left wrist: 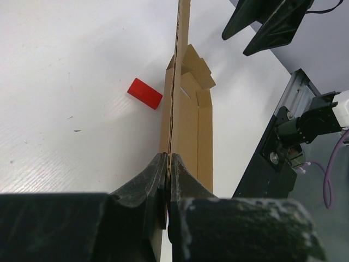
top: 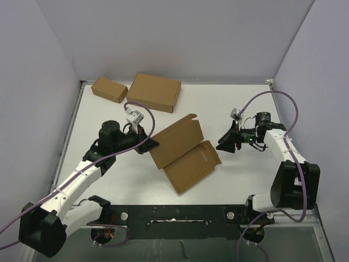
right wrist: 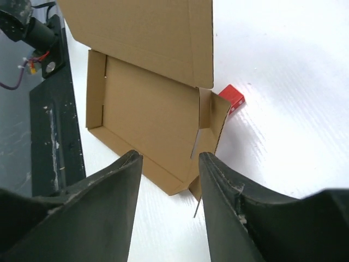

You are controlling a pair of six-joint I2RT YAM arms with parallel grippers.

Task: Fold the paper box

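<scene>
Left fingers [left wrist: 143,183] tight on paper box [left wrist: 188,136] edge

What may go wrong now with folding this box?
The left gripper pinches only the edge of the raised lid of the paper box; the cardboard may slip or crease wrongly. The right gripper is open and holds nothing, so its push may slide the box against the red block beside its corner.

The left gripper [top: 149,144] is pinched tight on the paper box [top: 182,154] at its left edge; the right gripper [top: 222,145] hovers spread just right of it.
</scene>
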